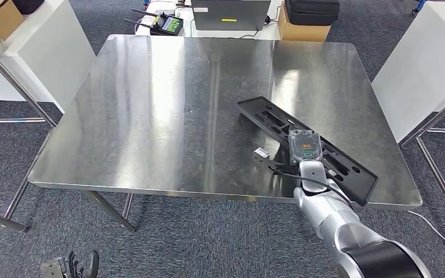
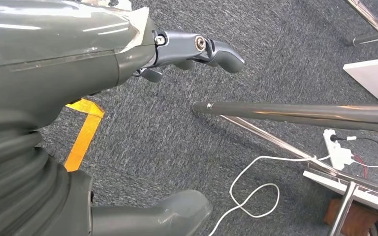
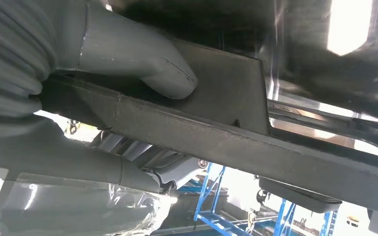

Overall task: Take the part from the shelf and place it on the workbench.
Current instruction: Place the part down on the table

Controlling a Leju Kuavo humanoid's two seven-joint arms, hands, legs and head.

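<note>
Workbench [image 1: 168, 116] steel spreads out in front of me, a broad square top on thin legs over grey carpet. On its right side lies the part [image 1: 278, 123], a long black moulded strip with cut-outs, set slantwise from near the middle of the top toward the near right corner. Most of its length looks to rest flat on the metal, while the near end reaches the table's edge, and my right hand [image 1: 305, 152] has the strip near the middle of its length. In the right wrist view my thumb [image 3: 170, 81] presses on one face of the strip and my darker fingers sit on the other face, so that hand is clamped on the part. A small white tag [image 1: 261, 152] shows just beside the strip, on the camera mount at my right wrist.

My left hand [image 2: 197, 49] hangs low beside me over the carpet, near a table leg; its fingers are bent inward with nothing in them, the thumb standing apart.

As I judge it, the fetching is done and the placing nearly so: the part is over the bench and seems largely supported. What is left is to let the near end settle fully, perhaps a little further in from the edge, then loosen my grip and draw the arm away.
</note>
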